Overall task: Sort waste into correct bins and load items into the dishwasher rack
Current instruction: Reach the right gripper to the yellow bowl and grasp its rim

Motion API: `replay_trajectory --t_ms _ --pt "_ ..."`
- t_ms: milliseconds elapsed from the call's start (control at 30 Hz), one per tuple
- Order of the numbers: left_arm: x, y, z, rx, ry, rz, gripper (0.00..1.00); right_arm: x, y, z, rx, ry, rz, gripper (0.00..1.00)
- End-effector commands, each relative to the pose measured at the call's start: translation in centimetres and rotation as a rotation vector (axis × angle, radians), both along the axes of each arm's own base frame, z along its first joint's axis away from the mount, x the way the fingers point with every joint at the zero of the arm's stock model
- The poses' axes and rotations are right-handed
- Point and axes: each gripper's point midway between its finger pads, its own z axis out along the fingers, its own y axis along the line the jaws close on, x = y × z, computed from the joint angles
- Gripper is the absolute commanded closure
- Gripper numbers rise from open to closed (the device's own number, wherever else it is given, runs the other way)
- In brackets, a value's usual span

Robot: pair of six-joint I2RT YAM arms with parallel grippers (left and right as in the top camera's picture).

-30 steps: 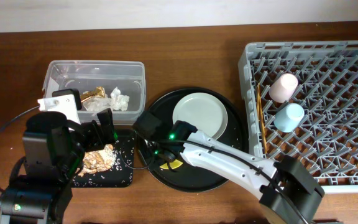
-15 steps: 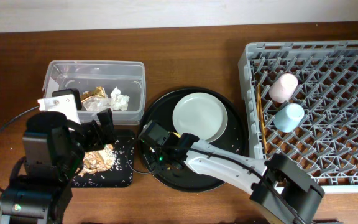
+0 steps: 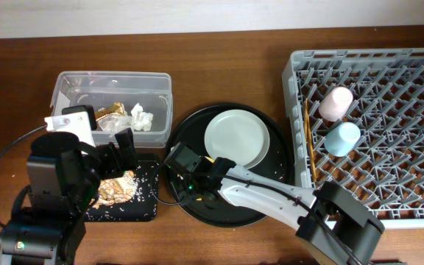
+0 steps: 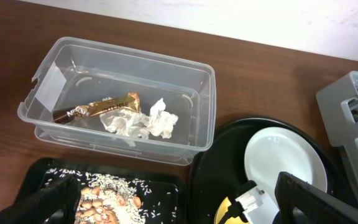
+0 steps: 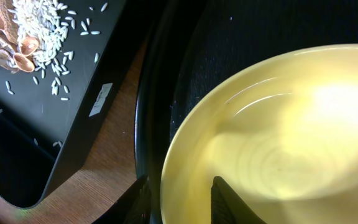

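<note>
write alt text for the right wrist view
A yellow bowl fills the lower right, sitting in a round black tray, with the right gripper straddling its near rim. At upper left, a black rectangular tray on the wooden table holds rice and nut shells.

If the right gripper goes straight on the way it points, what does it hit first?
Likely the yellow bowl: its near rim sits between the right gripper's jaws. Depth is unclear.

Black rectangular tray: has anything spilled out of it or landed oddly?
Rice grains lie scattered across the black rectangular tray, loose from the heap of tan scraps. Those visible stay inside its rim, and none shows on the wood beside it. Nothing else stands out.
</note>
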Motion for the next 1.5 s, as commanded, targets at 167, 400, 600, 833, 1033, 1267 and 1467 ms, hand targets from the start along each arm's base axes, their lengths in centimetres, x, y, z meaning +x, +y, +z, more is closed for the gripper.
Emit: replay_trajectory --t_ms 167,400,600,833,1033,1267,1467 --pt "0.00 0.39 0.62 -0.002 -0.017 0.022 0.01 -0.29 -0.49 -1.46 -0.028 0.024 -0.001 0.76" --pt "0.00 0.39 0.62 -0.002 -0.017 0.023 0.01 -0.36 -0.56 -1.50 -0.031 0.027 -0.001 0.76" --pt "0.00 0.39 0.62 -0.002 -0.017 0.023 0.01 -0.62 -0.52 -1.51 -0.028 0.041 0.004 0.79" --pt "0.00 0.39 0.62 -0.002 -0.017 0.023 0.01 -0.76 -0.70 -1.60 -0.036 0.047 0.004 0.83" --pt "-0.01 0.39 0.63 -0.002 -0.018 0.023 0.01 -0.91 -0.92 -1.71 -0.045 0.054 0.004 0.83" --pt "-0.01 0.39 0.63 -0.002 -0.018 0.023 0.01 -1.00 -1.04 -1.76 -0.050 0.057 0.004 0.96" --pt "0.00 0.39 0.62 -0.002 -0.017 0.023 0.01 -1.14 -1.19 -1.83 -0.057 0.063 0.004 0.96"
